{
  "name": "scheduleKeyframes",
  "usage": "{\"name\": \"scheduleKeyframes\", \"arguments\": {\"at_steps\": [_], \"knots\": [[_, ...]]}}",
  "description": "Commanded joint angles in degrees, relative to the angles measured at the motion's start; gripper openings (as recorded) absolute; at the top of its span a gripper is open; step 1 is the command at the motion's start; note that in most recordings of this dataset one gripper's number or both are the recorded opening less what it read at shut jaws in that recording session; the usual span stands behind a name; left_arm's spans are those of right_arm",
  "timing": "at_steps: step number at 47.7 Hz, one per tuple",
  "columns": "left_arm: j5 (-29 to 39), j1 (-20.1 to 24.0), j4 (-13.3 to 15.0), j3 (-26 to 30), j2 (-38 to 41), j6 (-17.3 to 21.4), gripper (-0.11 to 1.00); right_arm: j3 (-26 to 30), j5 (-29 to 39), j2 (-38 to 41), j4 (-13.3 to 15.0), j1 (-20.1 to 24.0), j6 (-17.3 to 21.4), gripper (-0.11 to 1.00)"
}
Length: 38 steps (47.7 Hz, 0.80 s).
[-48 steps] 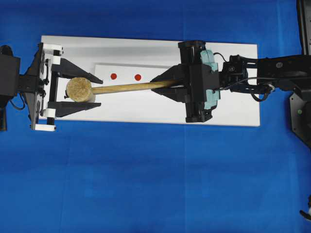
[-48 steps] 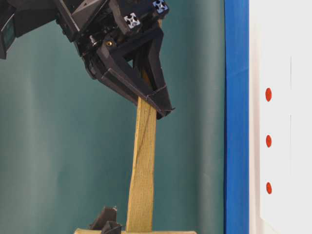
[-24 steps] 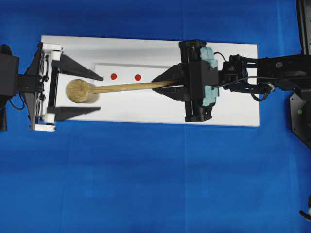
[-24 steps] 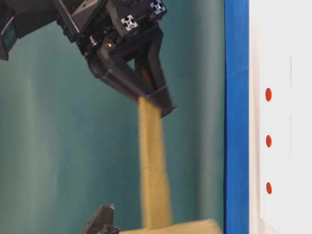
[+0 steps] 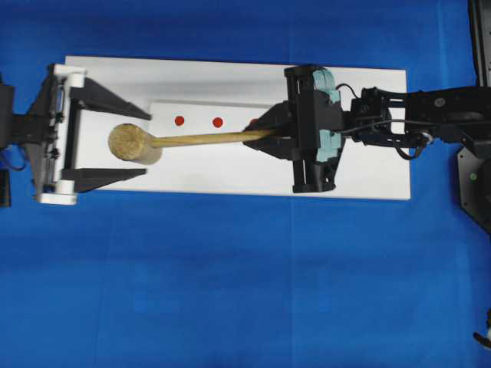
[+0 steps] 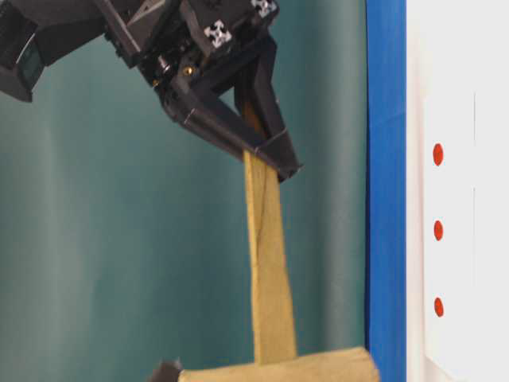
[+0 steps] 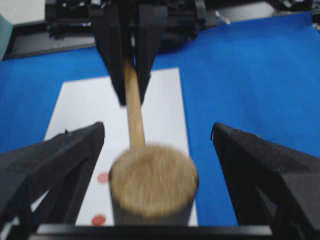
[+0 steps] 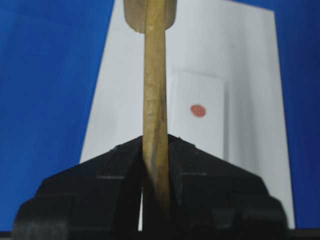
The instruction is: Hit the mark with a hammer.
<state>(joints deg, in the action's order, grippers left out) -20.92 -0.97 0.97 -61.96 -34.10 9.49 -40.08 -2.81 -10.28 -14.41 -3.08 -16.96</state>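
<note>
Covering the whole work surface is a blue cloth (image 5: 230,291), and on it lies a large white board (image 5: 230,172) with a smaller white rectangular block (image 5: 199,111) on top. Behind the surface, the table-level view shows a plain teal backdrop (image 6: 95,239).

The right gripper (image 5: 257,134) reaches in from the right of the overhead view with its jaws pressed together on the end of the handle of the hammer (image 5: 192,139). The handle extends leftward, level above the board, and ends in the cylindrical head, which hangs clear between the two fingers of the left gripper (image 5: 142,142) without touching either. The left gripper stands spread wide at the left end of the board, one finger on each side of the head.

In the overhead view the mark (image 5: 217,122) is exposed on the block just beyond the handle, roughly midway along it. A second red dot (image 5: 179,120) lies to its left, nearer the head. The third dot (image 5: 252,122) is almost entirely hidden by the right gripper's fingers. The hammer's handle passes beside the dot row, not over it.
</note>
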Motion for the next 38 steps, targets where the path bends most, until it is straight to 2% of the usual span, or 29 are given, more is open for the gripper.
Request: {"name": "scheduleKeyframes", "arguments": {"at_steps": [1, 13, 22, 31, 38], "knots": [[1.2, 0.2, 0.1, -0.6, -3.4, 0.0, 0.86, 0.1, -0.2, -2.5, -0.1, 0.1, 0.6, 0.02], [10.9, 0.2, 0.0, -4.9, -16.3, -0.2, 0.86, -2.3, -0.4, -5.0, -0.1, 0.1, 1.9, 0.02], [16.2, 0.2, 0.1, -6.8, -23.1, -0.2, 0.86, -2.3, -0.4, -4.9, -0.2, 0.1, 2.2, 0.02], [18.5, 0.2, 0.0, -7.4, -24.5, -0.2, 0.85, -2.0, -0.6, -4.6, -0.1, -0.1, 2.2, 0.02], [18.5, 0.1, 0.1, -7.5, -23.9, -0.3, 0.85, -1.8, -2.2, -4.2, -0.1, -2.5, 2.2, 0.02]]}}
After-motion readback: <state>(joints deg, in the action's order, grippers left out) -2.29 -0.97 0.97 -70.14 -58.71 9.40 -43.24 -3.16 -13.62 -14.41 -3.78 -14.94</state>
